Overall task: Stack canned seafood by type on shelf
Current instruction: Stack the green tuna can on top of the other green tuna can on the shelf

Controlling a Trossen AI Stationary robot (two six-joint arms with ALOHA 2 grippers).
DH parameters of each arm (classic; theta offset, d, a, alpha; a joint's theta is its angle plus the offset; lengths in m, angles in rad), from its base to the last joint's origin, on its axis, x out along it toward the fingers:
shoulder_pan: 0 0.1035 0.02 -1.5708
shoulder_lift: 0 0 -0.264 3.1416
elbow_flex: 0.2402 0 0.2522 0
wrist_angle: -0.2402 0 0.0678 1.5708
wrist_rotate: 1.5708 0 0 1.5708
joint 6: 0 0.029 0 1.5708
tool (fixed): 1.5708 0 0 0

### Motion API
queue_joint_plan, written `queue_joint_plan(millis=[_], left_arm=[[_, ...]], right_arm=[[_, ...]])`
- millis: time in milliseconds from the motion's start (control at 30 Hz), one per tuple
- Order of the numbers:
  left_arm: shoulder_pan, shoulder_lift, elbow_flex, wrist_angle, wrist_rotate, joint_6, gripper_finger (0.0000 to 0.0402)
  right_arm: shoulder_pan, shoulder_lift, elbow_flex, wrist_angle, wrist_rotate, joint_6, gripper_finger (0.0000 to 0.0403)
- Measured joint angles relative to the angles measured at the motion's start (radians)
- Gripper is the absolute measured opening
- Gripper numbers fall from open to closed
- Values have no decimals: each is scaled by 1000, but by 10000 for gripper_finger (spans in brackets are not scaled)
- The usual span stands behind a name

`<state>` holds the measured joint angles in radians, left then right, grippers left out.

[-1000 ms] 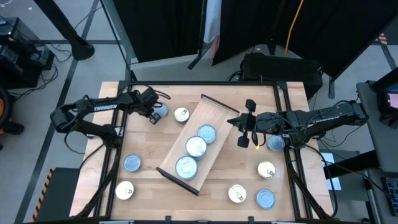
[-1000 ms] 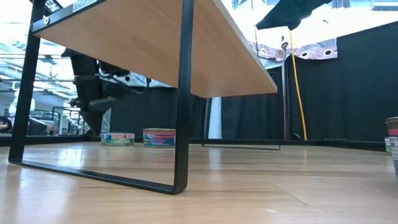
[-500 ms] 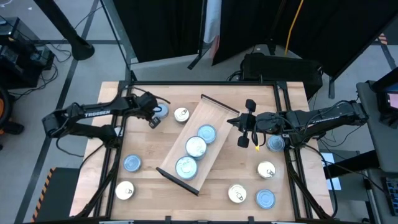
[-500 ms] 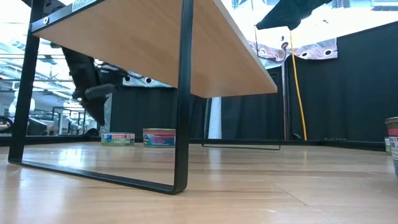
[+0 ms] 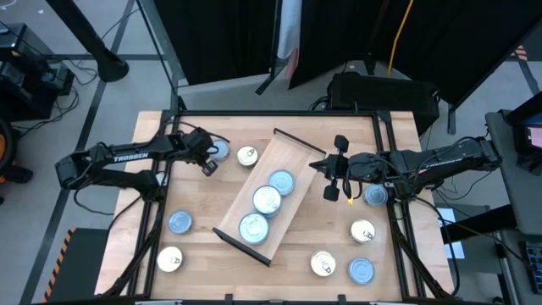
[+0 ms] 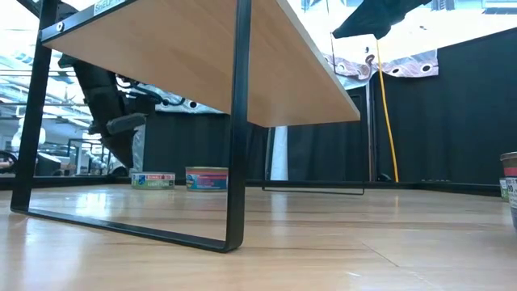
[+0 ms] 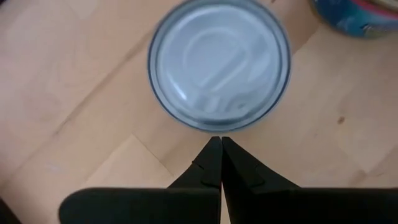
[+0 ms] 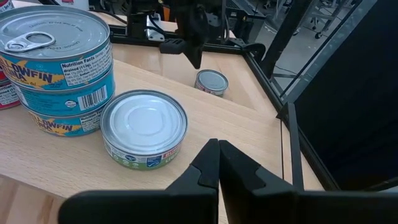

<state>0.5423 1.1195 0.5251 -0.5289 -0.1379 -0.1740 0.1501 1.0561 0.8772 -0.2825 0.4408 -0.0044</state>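
Hovering my left hand (image 5: 208, 165), fingers together, by a tin (image 5: 218, 151) near the table's (image 5: 199, 195) far-left corner | right hand (image 5: 330, 188) pinched empty beside the shelf (image 5: 292, 157) | more than three tins (image 5: 267, 200) on shelf mid-table

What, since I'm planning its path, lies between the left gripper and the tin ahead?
Nothing: the left wrist view shows only bare tabletop between the shut left gripper and the tin.

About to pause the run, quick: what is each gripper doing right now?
Left gripper: shut, empty, over a silver-topped tin.
Right gripper: shut, empty, beside the shelf.
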Motion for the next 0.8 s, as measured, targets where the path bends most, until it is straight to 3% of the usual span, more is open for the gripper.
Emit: queue_joint_plan(millis=[800], left_arm=[[0, 58, 3, 40, -1, -8, 1]], right_arm=[[0, 0, 0, 0, 0, -2, 0]])
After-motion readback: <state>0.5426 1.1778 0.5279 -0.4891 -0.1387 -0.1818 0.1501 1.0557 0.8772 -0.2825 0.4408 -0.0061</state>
